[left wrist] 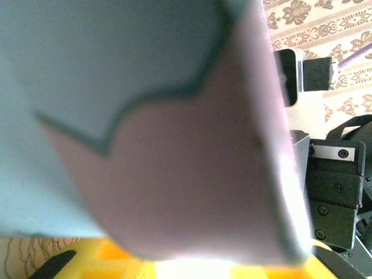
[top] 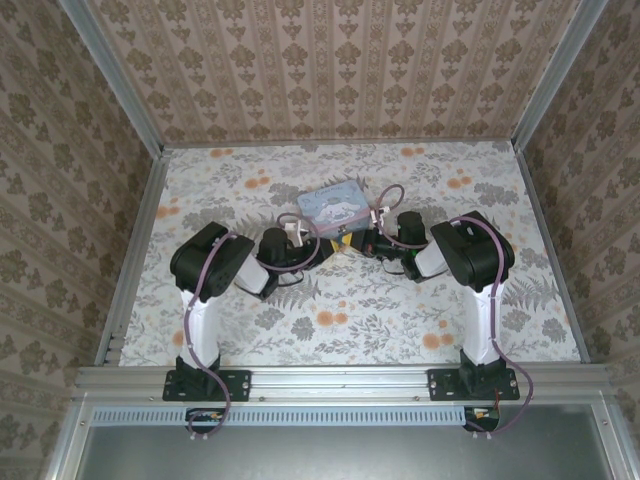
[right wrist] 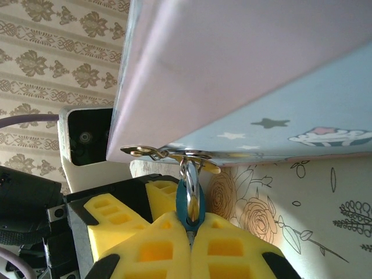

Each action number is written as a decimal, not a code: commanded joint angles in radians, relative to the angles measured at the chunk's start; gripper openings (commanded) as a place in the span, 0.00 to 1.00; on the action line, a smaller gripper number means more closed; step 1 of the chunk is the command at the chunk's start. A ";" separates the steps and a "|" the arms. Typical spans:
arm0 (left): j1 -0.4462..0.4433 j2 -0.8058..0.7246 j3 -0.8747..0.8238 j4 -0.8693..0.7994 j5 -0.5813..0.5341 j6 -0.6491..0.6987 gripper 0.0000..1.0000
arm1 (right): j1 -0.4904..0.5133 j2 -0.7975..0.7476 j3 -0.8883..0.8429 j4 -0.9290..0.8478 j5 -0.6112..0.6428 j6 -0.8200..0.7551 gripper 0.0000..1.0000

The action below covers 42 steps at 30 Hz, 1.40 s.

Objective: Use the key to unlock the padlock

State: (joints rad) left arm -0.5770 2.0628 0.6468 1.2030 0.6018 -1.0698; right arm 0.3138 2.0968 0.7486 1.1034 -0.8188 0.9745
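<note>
The teal-blue padlock (right wrist: 187,204) hangs by its silver shackle (right wrist: 192,185) from the brass clasp (right wrist: 168,153) of the pastel blue-pink tin (top: 335,206). My right gripper (right wrist: 190,225) is shut just below the lock body, its yellow pads pressed together. A thin grey sliver shows in the seam under the lock; I cannot tell whether it is the key. My left gripper (top: 333,245) sits right against the tin's near edge, facing the right gripper (top: 360,243). Its yellow fingers (left wrist: 116,261) are blurred and washed out under the tin (left wrist: 174,145).
The left gripper's yellow finger (right wrist: 113,220) and wrist camera housing (right wrist: 87,142) crowd in just left of the lock. The right arm's black body (left wrist: 331,192) stands close on the right side of the tin. Patterned walls (top: 330,60) enclose the floral table (top: 340,320).
</note>
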 commanded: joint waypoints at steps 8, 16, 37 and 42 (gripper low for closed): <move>-0.048 0.026 0.016 -0.033 -0.075 -0.014 0.32 | 0.013 0.009 -0.011 0.075 -0.052 0.004 0.00; -0.075 0.032 0.023 -0.022 -0.130 -0.038 0.24 | 0.014 0.012 -0.017 0.086 -0.049 0.010 0.00; -0.167 -0.193 0.082 -0.467 -0.292 0.207 0.00 | 0.033 -0.010 -0.048 0.065 -0.004 0.019 0.00; -0.174 -0.224 0.100 -0.531 -0.313 0.247 0.00 | 0.035 -0.009 -0.046 0.064 0.000 0.022 0.00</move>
State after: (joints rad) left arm -0.7181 1.8751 0.7136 0.7403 0.2619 -0.8940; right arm 0.3168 2.1010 0.7067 1.1484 -0.8051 0.9928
